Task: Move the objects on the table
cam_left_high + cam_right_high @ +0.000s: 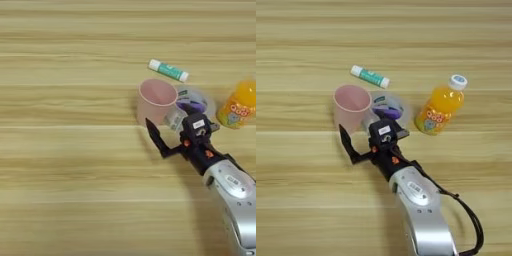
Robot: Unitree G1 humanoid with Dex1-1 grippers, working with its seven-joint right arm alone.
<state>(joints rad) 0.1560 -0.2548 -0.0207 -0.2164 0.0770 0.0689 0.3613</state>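
The pink plastic cup [352, 106] is taken as the landmark; it stands upright on the light wooden table [301, 200] with its open mouth upward. Just beyond it, further from the robot, the green-and-white glue stick [370, 77] lies on its side, apart from the cup. Directly to the cup's right the clear tape roll [390, 106] lies flat, its purple-marked core visible, seemingly touching the cup's wall. Further right of the cup, past the roll, the orange juice bottle [439, 107] stands upright with its white cap on top. The silver forearm [418, 200] is seen reaching in from the bottom edge towards the cup. The end effector [363, 141] is spread wide: one black finger [346, 141] points up just in front of the cup's near-left side, while the other side is hidden under the black housing [385, 136], which overlaps the near edge of the tape roll. Nothing is gripped between the fingers; whether the left finger touches the cup cannot be told.
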